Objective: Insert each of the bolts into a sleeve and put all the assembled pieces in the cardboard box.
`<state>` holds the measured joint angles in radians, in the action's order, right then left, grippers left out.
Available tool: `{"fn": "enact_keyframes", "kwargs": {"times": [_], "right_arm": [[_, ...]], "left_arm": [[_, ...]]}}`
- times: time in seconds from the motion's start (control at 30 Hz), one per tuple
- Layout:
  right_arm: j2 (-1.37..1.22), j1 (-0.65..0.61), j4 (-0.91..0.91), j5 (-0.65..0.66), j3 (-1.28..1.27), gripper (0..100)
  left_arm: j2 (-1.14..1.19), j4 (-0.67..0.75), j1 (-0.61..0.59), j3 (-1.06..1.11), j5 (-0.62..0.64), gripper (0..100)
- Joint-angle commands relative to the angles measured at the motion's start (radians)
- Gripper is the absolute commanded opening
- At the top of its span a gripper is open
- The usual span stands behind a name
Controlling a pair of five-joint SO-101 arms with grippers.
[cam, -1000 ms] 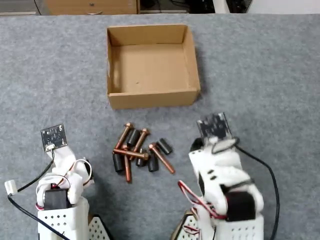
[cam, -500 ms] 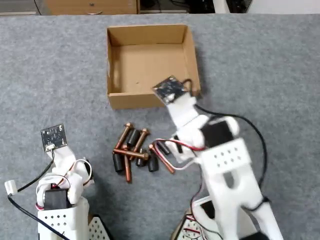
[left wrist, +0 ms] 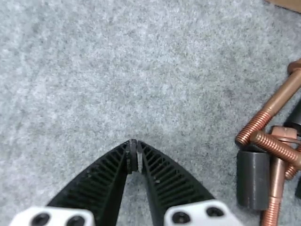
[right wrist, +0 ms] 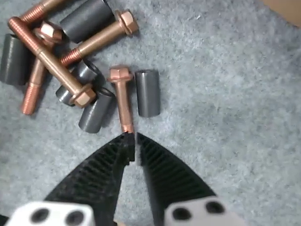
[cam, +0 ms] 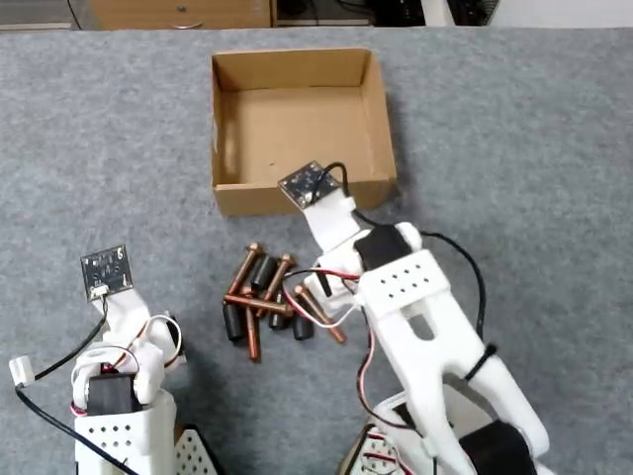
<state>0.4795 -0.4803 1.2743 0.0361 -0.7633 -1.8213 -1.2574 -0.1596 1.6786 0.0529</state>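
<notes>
I had the right claw [right wrist: 131,141] shut and empty at a copper bolt's [right wrist: 122,96] threaded tip, likely lining up a grab beside the black sleeve [right wrist: 147,92].

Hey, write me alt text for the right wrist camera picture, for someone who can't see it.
The closed right end effector has its tip right at the threaded end of a copper bolt, which lies on the grey table beside a dark sleeve. Just past them sits a loose pile of more bolts and sleeves.
</notes>
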Motion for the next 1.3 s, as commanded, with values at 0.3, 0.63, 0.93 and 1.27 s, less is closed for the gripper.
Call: {"fn": "enact_keyframes", "kwargs": {"times": [0.3, 0.63, 0.93, 1.27], "right_arm": [[-0.124, -0.008, -0.086, 0.031, 0.001, 8.3], [-0.225, -0.008, -0.138, 0.034, 0.027, 8.4], [-0.228, -0.008, -0.132, 0.074, 0.038, 13.0], [-0.228, -0.012, -0.144, 0.074, 0.041, 15.9]], "left_arm": [[-0.002, -0.002, 0.009, 0.011, -0.003, 2], [-0.002, -0.002, 0.009, 0.011, -0.003, 2], [-0.002, -0.002, 0.009, 0.011, -0.003, 2], [-0.002, -0.002, 0.009, 0.011, -0.003, 2]]}}
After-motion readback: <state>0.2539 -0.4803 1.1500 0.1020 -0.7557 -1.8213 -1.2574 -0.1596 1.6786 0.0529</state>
